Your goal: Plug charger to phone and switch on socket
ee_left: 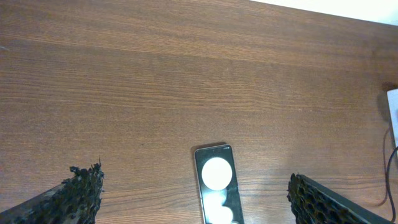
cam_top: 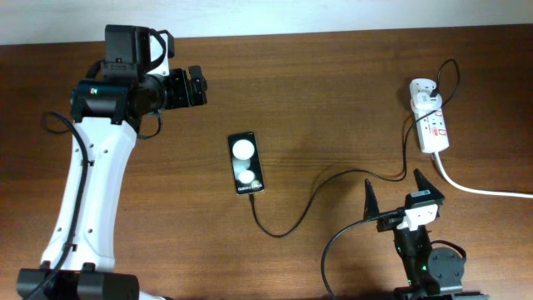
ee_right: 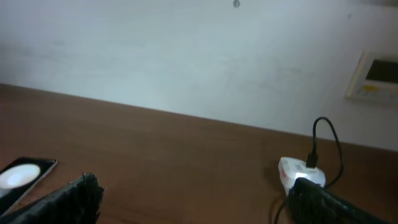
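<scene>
Phone (cam_top: 246, 163): flat on surface (cam_top: 333, 83), centre, long axis front-to-back.
Power strip (cam_top: 432, 127): right side of surface, well apart from phone.
Adapter block (cam_top: 422, 90): on rear end of power strip.
Charger cable (cam_top: 316, 193): from adapter block, down strip's left side, leftward across surface, end touching phone's near edge.
Thick cord (cam_top: 479, 188): leaves strip's near end, runs off right.
Left jaws: behind and left of phone, apart.
Right jaws: front right, before power strip; cable just behind tips.

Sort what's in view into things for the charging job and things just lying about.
For the job: phone, charger, socket.
Just there: thick white cord trailing off the socket, wall panel.
</scene>
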`<state>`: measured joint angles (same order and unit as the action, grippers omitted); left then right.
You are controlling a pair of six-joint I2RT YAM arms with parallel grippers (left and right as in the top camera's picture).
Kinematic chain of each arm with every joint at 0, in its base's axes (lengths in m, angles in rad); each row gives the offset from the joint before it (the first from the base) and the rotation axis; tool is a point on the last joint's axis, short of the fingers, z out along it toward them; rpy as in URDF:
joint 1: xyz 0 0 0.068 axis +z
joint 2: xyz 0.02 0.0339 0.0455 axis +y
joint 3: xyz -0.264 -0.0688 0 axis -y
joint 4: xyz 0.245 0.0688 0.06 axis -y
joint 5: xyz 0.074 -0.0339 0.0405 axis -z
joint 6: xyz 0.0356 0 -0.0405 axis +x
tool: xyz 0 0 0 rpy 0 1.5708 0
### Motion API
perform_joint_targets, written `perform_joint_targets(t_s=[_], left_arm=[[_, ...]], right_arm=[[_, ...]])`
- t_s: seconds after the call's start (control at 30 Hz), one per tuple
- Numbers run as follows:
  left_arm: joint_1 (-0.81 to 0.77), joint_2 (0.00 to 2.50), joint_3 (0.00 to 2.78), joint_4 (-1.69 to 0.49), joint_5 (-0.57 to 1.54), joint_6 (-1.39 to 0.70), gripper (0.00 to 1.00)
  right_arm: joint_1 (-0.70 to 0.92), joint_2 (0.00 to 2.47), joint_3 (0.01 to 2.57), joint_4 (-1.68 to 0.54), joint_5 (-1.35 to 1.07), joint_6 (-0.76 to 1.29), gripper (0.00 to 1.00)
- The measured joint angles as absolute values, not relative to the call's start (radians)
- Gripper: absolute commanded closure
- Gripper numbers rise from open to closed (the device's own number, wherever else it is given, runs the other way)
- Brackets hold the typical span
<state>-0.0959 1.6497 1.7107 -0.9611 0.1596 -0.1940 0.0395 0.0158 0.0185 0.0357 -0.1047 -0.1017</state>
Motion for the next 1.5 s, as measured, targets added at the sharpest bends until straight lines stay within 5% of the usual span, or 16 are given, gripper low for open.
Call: perform_joint_targets(t_s=[0.8, 0.9, 1.23, 1.5], left_arm=[[-0.096, 1.641, 1.697, -1.048, 0.106, -0.194, 0.01], [-0.096, 1.488, 1.519, -0.928, 0.057, -0.194, 0.01], [-0.096, 0.591, 0.422, -0.047, 0.036, -0.096, 0.01], [-0.073, 0.278, 0.114, 0.076, -0.027, -0.089, 0.01]], right_arm=[[0.039, 0.014, 0.012, -0.068, -0.097, -0.101, 0.01], [0.039, 0.015, 0.012, -0.068, -0.097, -0.101, 0.01], [0.039, 0.012, 0.013, -0.068, -0.094, -0.102, 0.01], [0.039, 0.012, 0.013, -0.068, -0.094, -0.101, 0.01]])
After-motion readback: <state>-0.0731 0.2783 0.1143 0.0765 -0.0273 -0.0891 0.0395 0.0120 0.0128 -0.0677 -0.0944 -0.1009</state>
